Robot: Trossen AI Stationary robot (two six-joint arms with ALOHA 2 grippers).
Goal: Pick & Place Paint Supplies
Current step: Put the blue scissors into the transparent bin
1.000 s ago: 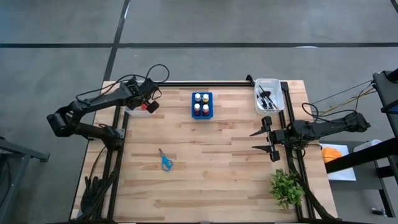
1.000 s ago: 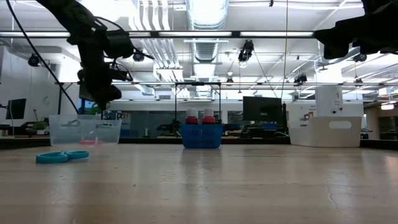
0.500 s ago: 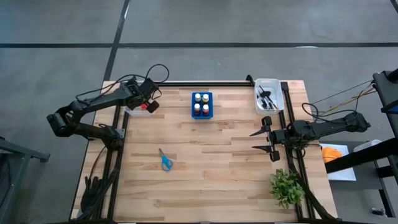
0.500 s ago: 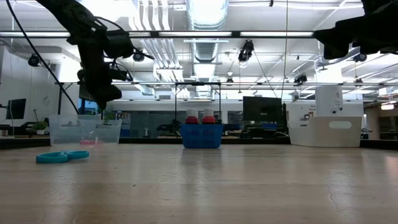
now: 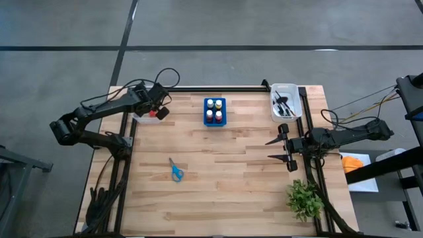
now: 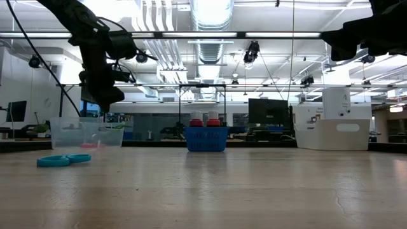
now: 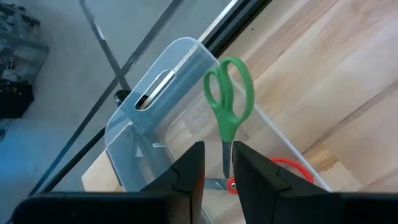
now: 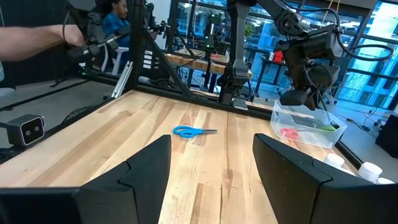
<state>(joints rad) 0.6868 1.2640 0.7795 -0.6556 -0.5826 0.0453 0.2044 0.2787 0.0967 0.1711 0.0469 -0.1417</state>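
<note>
My left gripper (image 7: 217, 165) stands open over a clear bin (image 7: 180, 46) at the table's far left corner. Green-handled scissors (image 7: 229, 93) lie slanting in the bin. Their handles lean on its far rim, and the blade shows in the gap between my fingers, clear of them. Red-handled scissors (image 7: 289, 168) lie on the bin's floor. Blue-handled scissors (image 5: 175, 170) lie flat on the table, left of centre. My right gripper (image 5: 277, 150) waits open at the table's right edge, pointing level across it.
A blue holder (image 5: 214, 111) with several paint bottles stands at the far middle. A white bin (image 5: 285, 102) with dark brushes sits at the far right. A green plant (image 5: 304, 198) stands at the near right corner. Bare wood lies between them.
In the low view the green scissors have sunk from just below my left gripper onto the bin's rim. Both arms have kept still.
</note>
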